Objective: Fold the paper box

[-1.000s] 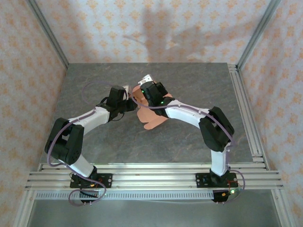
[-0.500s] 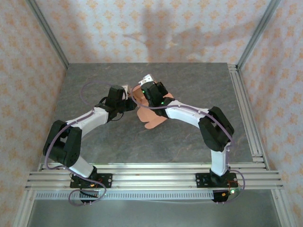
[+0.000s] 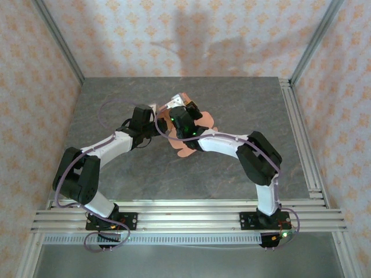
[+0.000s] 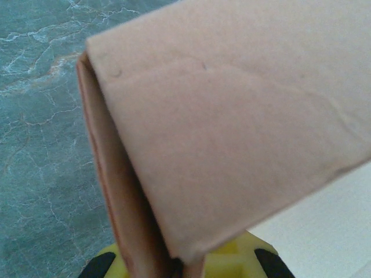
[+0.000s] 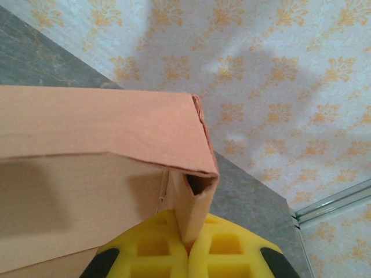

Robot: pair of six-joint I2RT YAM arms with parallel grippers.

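The paper box is salmon-orange card, partly folded and held off the table between both arms at mid-table. My left gripper holds its left side. In the left wrist view a folded panel of the paper box runs down between the yellow fingers, which are shut on it. My right gripper holds the far side. In the right wrist view the yellow pads pinch a doubled wall of the paper box, with a folded-over top panel above them.
The grey marbled table lies under the arms. Patterned walls stand behind and on both sides. An aluminium rail runs along the table's right edge. Another rail carries the arm bases at the near edge.
My right wrist has turned, tilting the card's far edge up so a pale underside and a rounded right flap show. The left arm has barely moved.
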